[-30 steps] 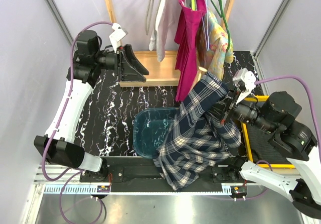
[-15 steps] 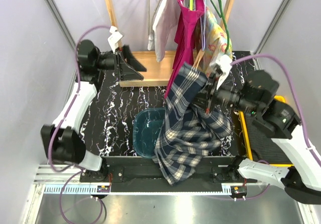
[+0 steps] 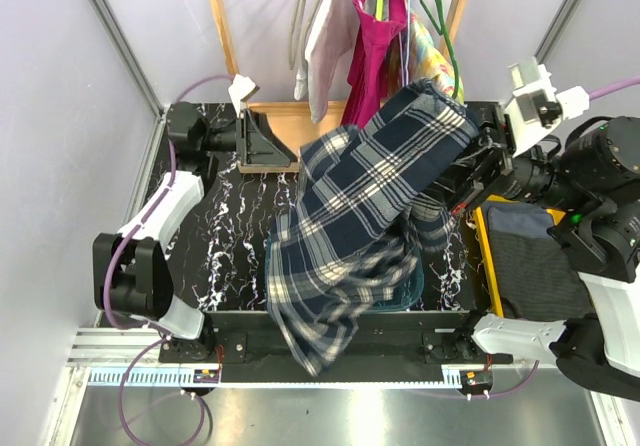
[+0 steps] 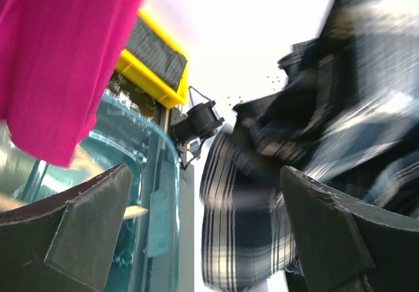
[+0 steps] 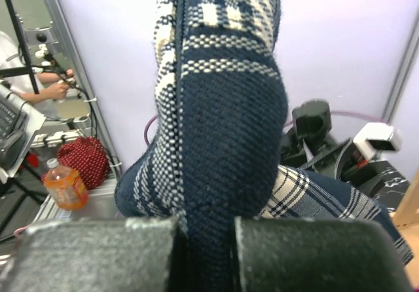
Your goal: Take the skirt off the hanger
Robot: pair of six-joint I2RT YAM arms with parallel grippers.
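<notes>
Hanging from the right gripper (image 5: 206,256), the plaid skirt (image 3: 365,201) drapes across the black marbled table (image 3: 225,216).

It is coarse woven cloth, navy with cream checks; in the right wrist view the two dark, rough-faced fingers (image 5: 98,253) are clamped tight on a bunched ridge of it. From that pinch, up beside the rack's right side, the fabric slopes down and leftward in soft folds, covering most of the teal plastic tub (image 4: 141,174) and spilling over the table's near edge. The left gripper (image 3: 262,138) stands apart at the back left, jaws spread wide, holding nothing. A smooth magenta garment (image 3: 375,46) hangs just behind the skirt.
</notes>
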